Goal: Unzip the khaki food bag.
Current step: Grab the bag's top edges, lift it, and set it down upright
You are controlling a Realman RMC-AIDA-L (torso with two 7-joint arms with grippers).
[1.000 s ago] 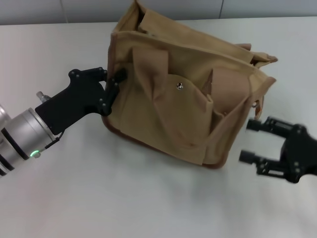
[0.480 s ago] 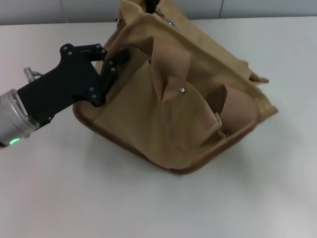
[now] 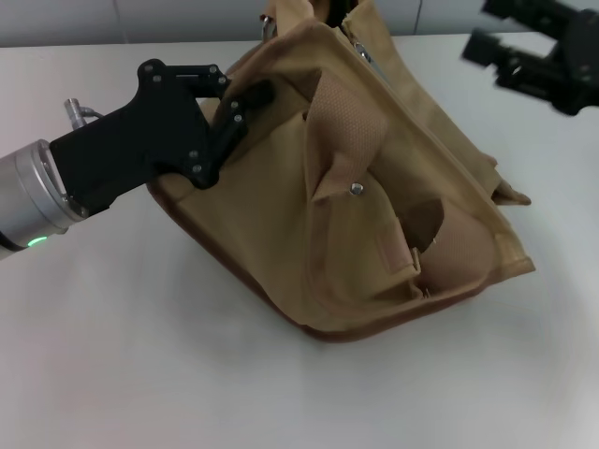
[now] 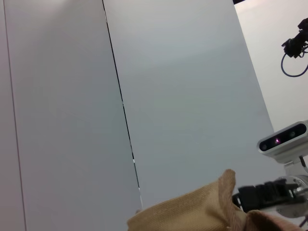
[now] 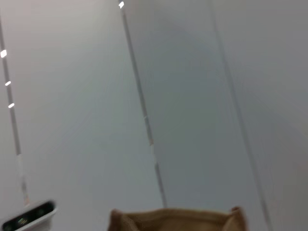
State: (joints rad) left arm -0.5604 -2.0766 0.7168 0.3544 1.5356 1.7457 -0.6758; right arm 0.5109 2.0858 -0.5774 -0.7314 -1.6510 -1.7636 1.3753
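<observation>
Tipped up since a moment ago: bag (image 3: 374,187) now leaning on one lower edge on the white surface (image 3: 140,355), hoisted at its left end by the left pincer (image 3: 245,105), pinched on the canvas there; zipper top turned up and away, likely easier to reach; right pincer (image 3: 510,42) lifted from low beside the bag to high above its far right corner, fingers spread, well apart from the fabric; zipper apparently not yet pulled.
</observation>
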